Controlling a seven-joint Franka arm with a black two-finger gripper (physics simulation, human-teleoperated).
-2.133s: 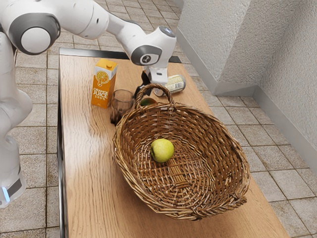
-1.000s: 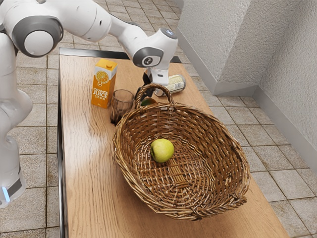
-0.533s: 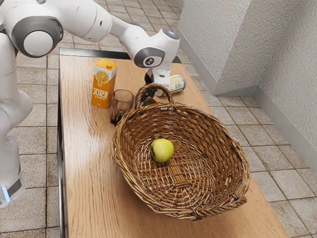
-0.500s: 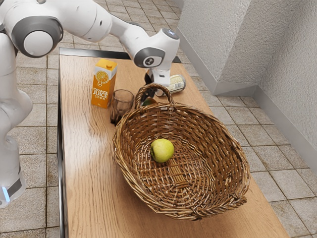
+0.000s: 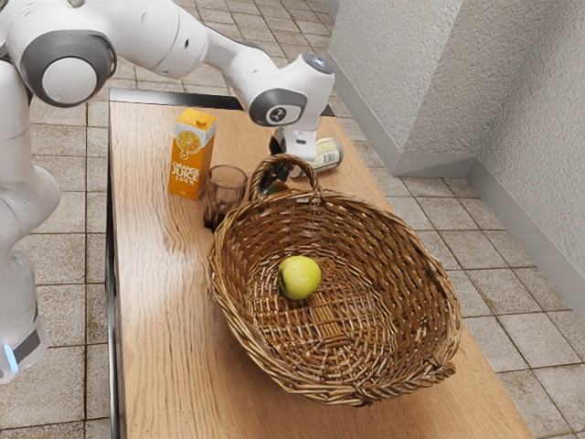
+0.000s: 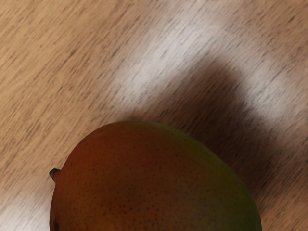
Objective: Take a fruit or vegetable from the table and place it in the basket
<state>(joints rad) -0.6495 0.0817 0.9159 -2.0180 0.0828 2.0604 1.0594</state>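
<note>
While apple (image 5: 300, 278) lies in basket (image 5: 393, 265), tool (image 5: 276, 148) at mango (image 6: 149, 180); cannot tell if apart or clamped.

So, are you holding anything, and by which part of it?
I can't tell: the mango is at my gripper, but the basket's handle partly hides that spot.

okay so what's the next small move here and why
I'd probably secure the mango in the gripper before any move sideways: it sits right at the gripper, outside the basket, and the basket's handle rises close by.
</note>
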